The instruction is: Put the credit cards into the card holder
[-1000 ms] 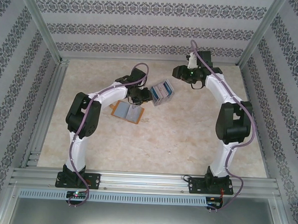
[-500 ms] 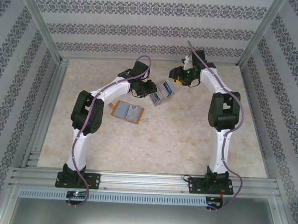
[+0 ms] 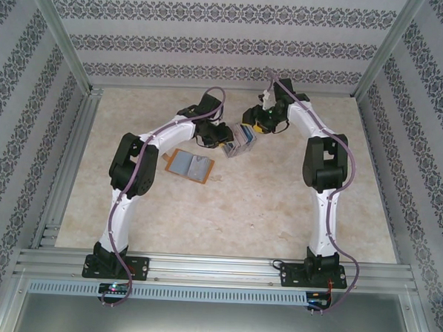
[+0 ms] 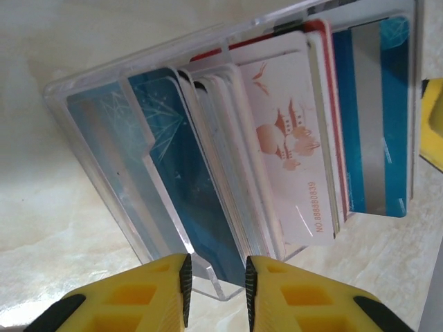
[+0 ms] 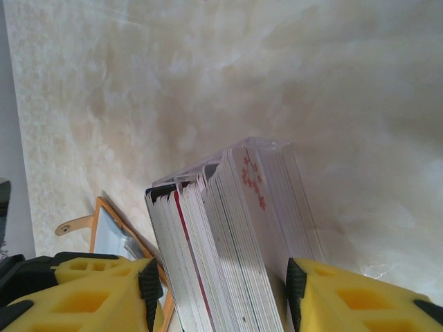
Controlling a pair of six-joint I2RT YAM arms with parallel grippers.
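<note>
Several credit cards (image 4: pixel 291 138) stand on edge in a clear acrylic rack (image 4: pixel 90 97), blue ones (image 4: pixel 176 173) on the left and a white and pink one further right. My left gripper (image 4: pixel 216 287) is open, its pads on either side of the rack's near corner without touching it. My right gripper (image 5: pixel 221 290) is open and straddles the card stack (image 5: pixel 235 228) from the other side. From above, the rack (image 3: pixel 243 137) sits between the left gripper (image 3: pixel 220 135) and the right gripper (image 3: pixel 255 126). The orange card holder (image 3: pixel 190 164) lies open, close to the rack's near left.
Both arms reach over the pale marble tabletop (image 3: pixel 263 213), which has bare room in front. Patterned walls and aluminium frame posts (image 3: pixel 64 50) close in the back and sides. The card holder's orange edge (image 5: pixel 97 225) shows beside my right gripper's left finger.
The right arm has swung left and down until its gripper reached the rack. The left gripper has edged up and right toward the rack. The rack and card holder have stayed put.
</note>
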